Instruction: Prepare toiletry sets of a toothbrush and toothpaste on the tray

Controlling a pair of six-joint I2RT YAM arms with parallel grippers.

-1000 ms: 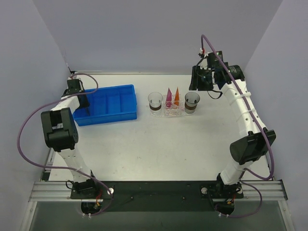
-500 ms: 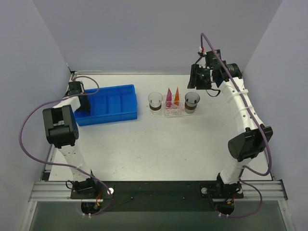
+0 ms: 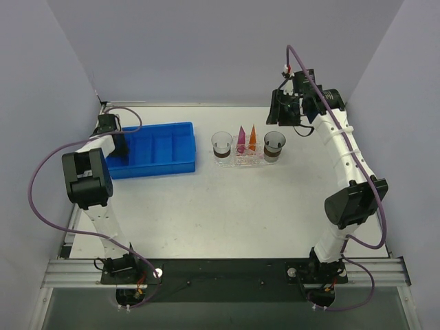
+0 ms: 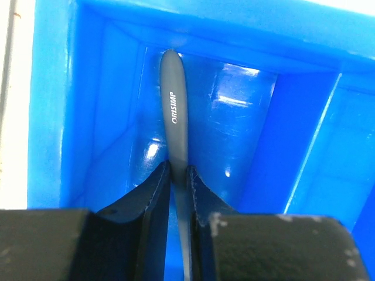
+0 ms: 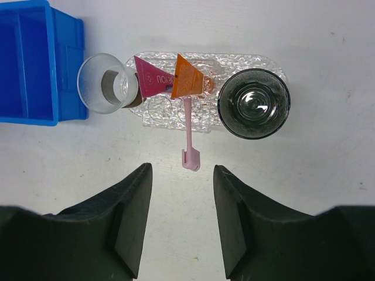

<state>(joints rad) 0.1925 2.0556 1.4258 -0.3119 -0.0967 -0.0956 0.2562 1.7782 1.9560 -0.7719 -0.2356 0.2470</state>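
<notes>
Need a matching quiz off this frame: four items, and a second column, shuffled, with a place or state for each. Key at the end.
Things:
1. grey toothbrush
2. pink toothpaste tube
3. orange toothpaste tube
4. right gripper

Place or state:
A. open, holding nothing
B. on the tray, next to the dark cup
C. pinched in the left gripper, inside the blue bin
D. on the tray, next to the clear cup

Pairs: 1-C, 2-D, 3-B, 4-A
</notes>
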